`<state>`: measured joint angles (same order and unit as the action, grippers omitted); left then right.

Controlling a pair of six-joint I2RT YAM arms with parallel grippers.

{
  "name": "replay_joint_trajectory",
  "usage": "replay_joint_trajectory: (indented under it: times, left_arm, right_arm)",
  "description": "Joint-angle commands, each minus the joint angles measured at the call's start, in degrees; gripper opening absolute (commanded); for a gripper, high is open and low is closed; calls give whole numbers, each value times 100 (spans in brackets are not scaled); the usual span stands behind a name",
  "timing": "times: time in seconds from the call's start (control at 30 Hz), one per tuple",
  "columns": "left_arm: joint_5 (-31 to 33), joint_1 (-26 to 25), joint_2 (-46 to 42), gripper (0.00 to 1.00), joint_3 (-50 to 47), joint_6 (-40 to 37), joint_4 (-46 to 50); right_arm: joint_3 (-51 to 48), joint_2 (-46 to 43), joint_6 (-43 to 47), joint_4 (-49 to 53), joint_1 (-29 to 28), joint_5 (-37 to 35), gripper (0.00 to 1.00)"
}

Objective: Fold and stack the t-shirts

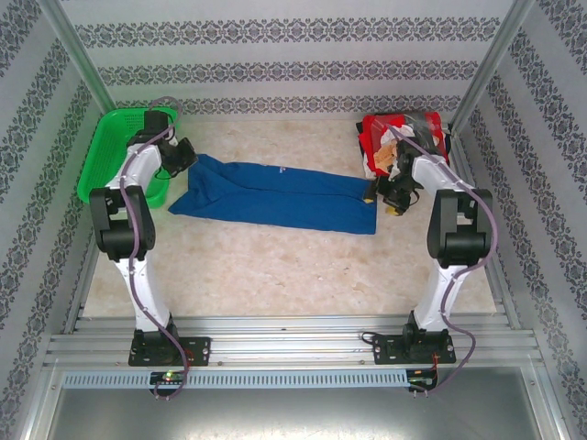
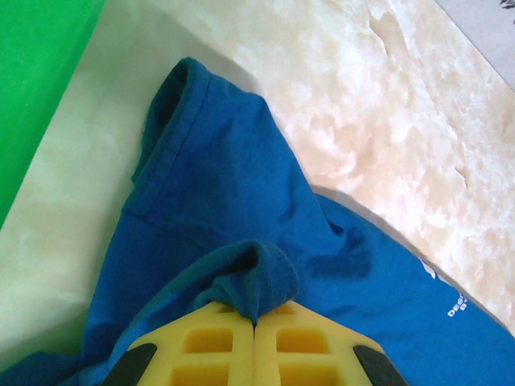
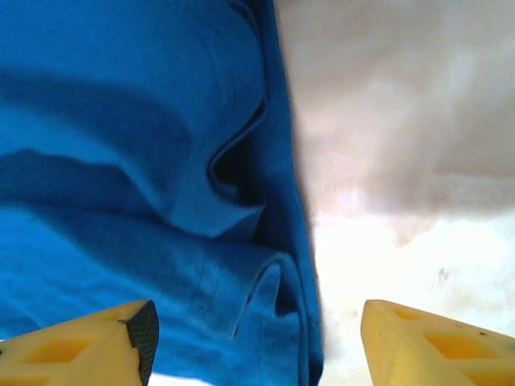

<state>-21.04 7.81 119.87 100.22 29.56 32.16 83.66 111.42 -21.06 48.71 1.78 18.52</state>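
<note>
The blue t-shirt (image 1: pixel 275 197) lies in the middle of the worktop (image 1: pixel 275 275). It is folded into a long strip that goes from the left side to the right side. Its left end is wider and a bit bunched up. Its right end is straight and flat.

The left gripper (image 1: pixel 180 156) is at the left end of the blue shirt. From the left wrist view, the left gripper (image 2: pixel 254 338) is clenched tight on a small fold of the blue cloth (image 2: pixel 241 209). The two yellow fingers (image 2: pixel 209 346) press together, and the fold pokes up between them. Some small white letters (image 2: pixel 457 310) show on the shirt at the right edge of that view.

The right gripper (image 1: pixel 381 194) is at the right end of the blue shirt. From the right wrist view, the right gripper (image 3: pixel 257 315) is let go, with its yellow fingers (image 3: pixel 80 350) wide apart. One finger is over the blue cloth (image 3: pixel 121 161) and the other is over the bare worktop. The edge of the shirt runs between them, with a few soft folds in it.

The red t-shirt (image 1: pixel 381 133) sits in the far right corner, just behind the right arm. Some white and peach-orange cloth lies with it.

A green basket (image 1: pixel 101 151) sits in the far left corner, beside the left arm.
</note>
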Motion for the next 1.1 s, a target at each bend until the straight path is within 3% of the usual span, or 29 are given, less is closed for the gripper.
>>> replay_joint_trajectory:
  times: [0.0, 0.07, 0.17, 0.2, 0.3, 0.4, 0.43, 0.47, 0.8, 1.07]
  left_arm:
    - [-124, -76, 253, 0, 346, 6, 54]
    - [-116, -96, 396, 5, 515, 36, 113]
    - [-80, -96, 577, 41, 726, 140, 172]
    - [-92, -90, 576, 47, 767, 194, 136]
    - [-102, -96, 440, 60, 801, 321, -55]
    - [-116, -96, 246, 66, 983, 322, 94]
    - [-183, -103, 127, 74, 971, 310, 160]
    - [-201, -136, -72, 76, 837, 273, 212]
    - [327, -153, -2604, 81, -2659, 478, 234]
    - [847, 71, -2549, 63, -3324, 447, -93]
  right_arm:
    - [-279, -591, 15, -146, 42, 158, 76]
    - [-436, -773, 23, -155, 43, 261, 79]
    - [-763, -1102, 14, -324, 9, 509, 86]
    - [-890, -1267, 21, -420, -16, 570, 89]
    - [-1212, -1747, 125, -600, -160, 626, 94]
    - [-1556, -2222, 146, -708, -258, 736, 95]
    - [-1662, -2353, 139, -739, -282, 805, 95]
    - [-1789, -2506, 139, -769, -320, 866, 95]
    - [-2633, -3482, 129, -996, -437, 1124, 98]
    - [-2717, -3289, 136, -851, -486, 1164, 98]
